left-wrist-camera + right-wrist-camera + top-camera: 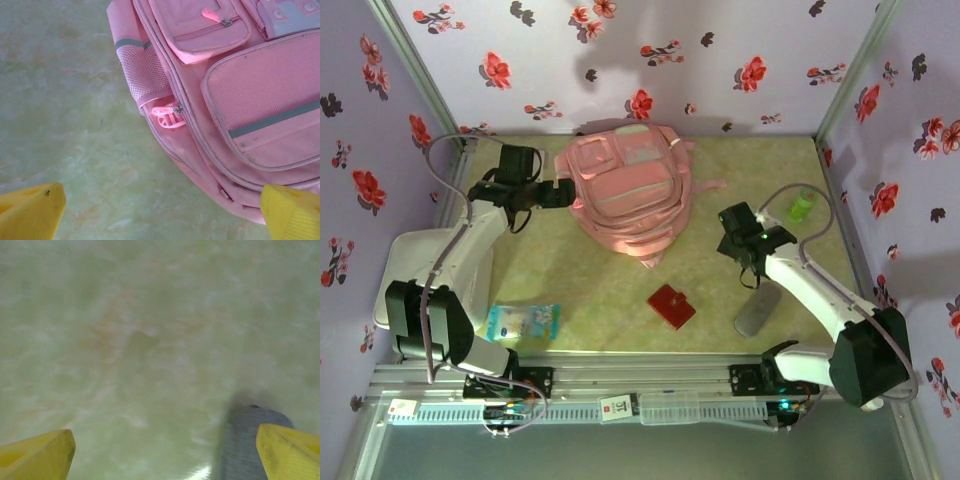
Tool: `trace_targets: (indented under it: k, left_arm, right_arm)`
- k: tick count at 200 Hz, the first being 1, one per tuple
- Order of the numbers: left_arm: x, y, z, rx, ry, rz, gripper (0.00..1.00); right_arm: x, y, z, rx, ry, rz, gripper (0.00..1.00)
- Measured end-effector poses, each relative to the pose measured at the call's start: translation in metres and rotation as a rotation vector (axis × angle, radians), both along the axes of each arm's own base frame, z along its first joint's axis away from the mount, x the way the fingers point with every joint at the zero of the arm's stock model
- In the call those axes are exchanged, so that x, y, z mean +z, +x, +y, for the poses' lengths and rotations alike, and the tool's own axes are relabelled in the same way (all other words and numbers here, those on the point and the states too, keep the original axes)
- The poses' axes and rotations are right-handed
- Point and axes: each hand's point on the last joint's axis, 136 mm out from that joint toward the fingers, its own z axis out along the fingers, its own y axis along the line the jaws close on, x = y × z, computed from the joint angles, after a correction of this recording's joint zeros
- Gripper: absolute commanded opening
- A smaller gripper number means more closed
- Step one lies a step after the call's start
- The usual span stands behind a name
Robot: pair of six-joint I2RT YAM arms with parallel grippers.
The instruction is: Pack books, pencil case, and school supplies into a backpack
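I see the left gripper [161, 212] wide open, empty, by the backpack [250, 100]; the right gripper [165, 455] also wide open, empty, near the pouch [245, 440].

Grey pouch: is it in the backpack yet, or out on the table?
Out. The grey pouch lies flat on the table, well apart from the backpack.

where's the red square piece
Top view: the red piece lies on the table, nearer the front edge than the backpack, left of the grey pouch.
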Motion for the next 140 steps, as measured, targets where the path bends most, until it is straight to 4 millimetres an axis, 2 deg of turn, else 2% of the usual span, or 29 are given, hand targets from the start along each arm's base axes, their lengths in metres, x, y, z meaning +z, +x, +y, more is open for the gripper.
trace_targets:
  k: [31, 62, 82, 98, 115, 140]
  left_arm:
    - [0.001, -0.001, 0.0, 0.0, -0.002, -0.007, 1.0]
    - [0.006, -0.003, 0.001, 0.0, -0.007, -0.025, 1.0]
    - [0.009, -0.003, 0.001, -0.001, -0.01, -0.035, 1.0]
    - [0.01, -0.003, 0.001, -0.001, -0.011, -0.038, 1.0]
    - [0.009, -0.004, -0.001, -0.006, -0.015, -0.036, 1.0]
    - [0.009, -0.004, -0.002, -0.013, -0.023, -0.034, 1.0]
  right_arm:
    - [-0.029, -0.034, -0.027, -0.119, -0.03, 0.063, 0.96]
    - [-0.059, -0.058, -0.035, -0.195, -0.016, 0.125, 0.96]
    - [-0.07, -0.061, -0.032, -0.222, 0.006, 0.148, 0.95]
    - [-0.076, -0.059, -0.029, -0.236, 0.024, 0.156, 0.9]
    - [-0.08, -0.056, -0.026, -0.233, 0.037, 0.149, 0.79]
    - [-0.083, -0.049, -0.021, -0.219, 0.055, 0.141, 0.67]
